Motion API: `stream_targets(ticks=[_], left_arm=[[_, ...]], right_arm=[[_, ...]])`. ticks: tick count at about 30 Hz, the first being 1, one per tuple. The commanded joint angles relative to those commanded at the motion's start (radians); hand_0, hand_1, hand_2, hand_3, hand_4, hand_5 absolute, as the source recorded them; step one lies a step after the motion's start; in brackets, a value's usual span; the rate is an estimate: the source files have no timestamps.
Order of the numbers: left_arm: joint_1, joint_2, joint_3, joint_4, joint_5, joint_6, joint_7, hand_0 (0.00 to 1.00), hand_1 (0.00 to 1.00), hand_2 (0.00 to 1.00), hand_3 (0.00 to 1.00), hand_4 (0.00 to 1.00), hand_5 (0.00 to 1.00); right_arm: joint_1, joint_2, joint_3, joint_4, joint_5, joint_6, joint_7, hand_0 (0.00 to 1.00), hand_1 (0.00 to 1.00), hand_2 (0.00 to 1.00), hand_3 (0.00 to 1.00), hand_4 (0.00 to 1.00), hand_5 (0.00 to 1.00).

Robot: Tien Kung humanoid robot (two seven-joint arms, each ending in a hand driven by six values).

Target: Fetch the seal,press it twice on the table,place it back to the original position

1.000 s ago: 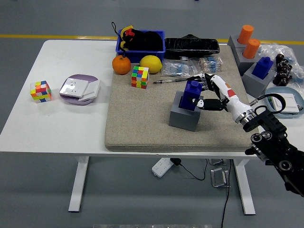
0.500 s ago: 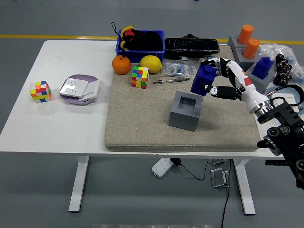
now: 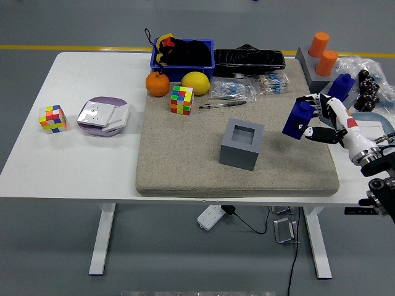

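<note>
The blue seal (image 3: 300,118) is being held clamped in the fingers (image 3: 313,131) of the right hand (image 3: 330,120), above the grey mat (image 3: 185,160) near its right edge. The grey holder (image 3: 241,144) is sitting empty mid-mat on the white tabletop (image 3: 74,166). A blue bin (image 3: 182,58) is holding dark items.

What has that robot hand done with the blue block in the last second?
The right hand lifted the blue seal out of the grey holder and carried it right, over the mat's right edge, still gripped. The holder, cubes, fruit and pen stayed put.
</note>
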Motion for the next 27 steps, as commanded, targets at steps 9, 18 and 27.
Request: stream_targets(ticks=[9,18,27], left_arm=[[-0.002,-0.002,-0.005,-0.001,0.005,-0.001,0.000,0.812,0.813,0.785,0.833,0.787,0.414],[-0.001,-0.002,-0.001,-0.001,0.003,-0.001,0.000,0.812,0.812,0.786,0.834,0.786,0.413],[0.000,-0.003,-0.002,-0.001,0.002,-0.001,0.000,0.812,0.812,0.786,0.834,0.786,0.413]], right_arm=[[0.000,0.009,-0.047,-0.078,0.010,-0.012,0.014,0.455,0.365,0.383,0.416,0.669,0.002],[0.006,0.016,-0.083,-0.138,0.014,-0.017,0.022,0.454,0.365,0.383,0.412,0.664,0.002],[0.004,0.013,-0.103,-0.157,0.021,-0.021,0.025,0.454,0.365,0.381,0.412,0.665,0.002]])
